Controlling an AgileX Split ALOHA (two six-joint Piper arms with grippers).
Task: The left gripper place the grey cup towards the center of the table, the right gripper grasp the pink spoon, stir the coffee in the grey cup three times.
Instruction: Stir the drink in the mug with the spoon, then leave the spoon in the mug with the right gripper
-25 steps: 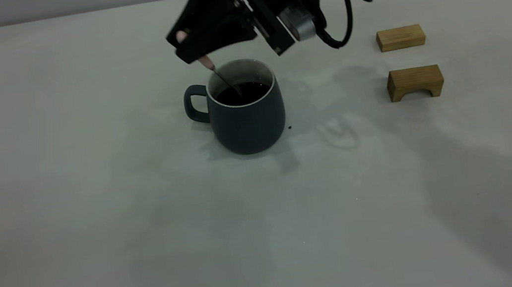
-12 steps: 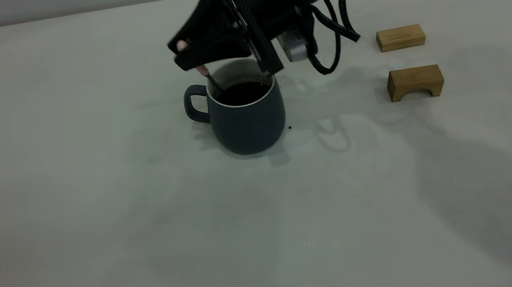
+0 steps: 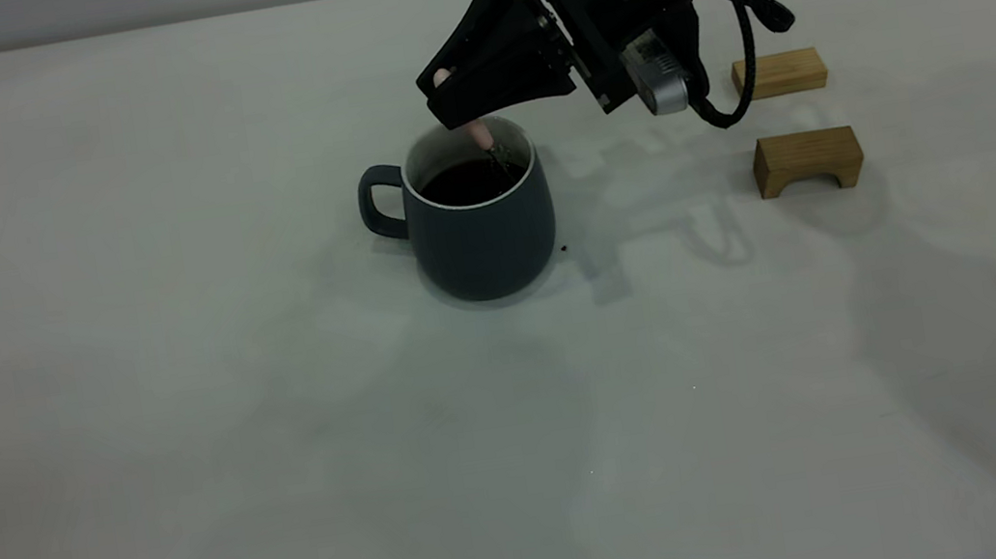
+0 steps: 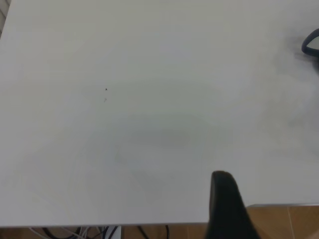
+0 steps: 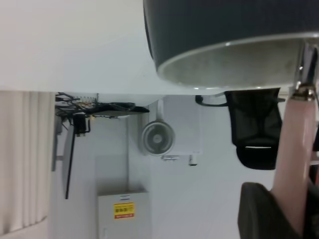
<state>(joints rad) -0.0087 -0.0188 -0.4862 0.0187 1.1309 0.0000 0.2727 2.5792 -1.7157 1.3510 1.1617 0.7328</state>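
The right gripper (image 3: 455, 95) hung above the far right rim of the grey cup (image 3: 482, 233), its wedge-shaped fingers (image 3: 497, 75) pinching the pink spoon (image 3: 481, 138) by its handle. The spoon slanted down, its metal neck reaching into the coffee (image 3: 470, 183) near the cup's right side. The cup stood upright near the middle of the table (image 3: 185, 411), handle toward the left. Two wooden blocks (image 3: 807, 160) lay well off to the right. One finger of the left gripper (image 4: 227, 206) showed over bare table near its edge; the gripper was spread wide.
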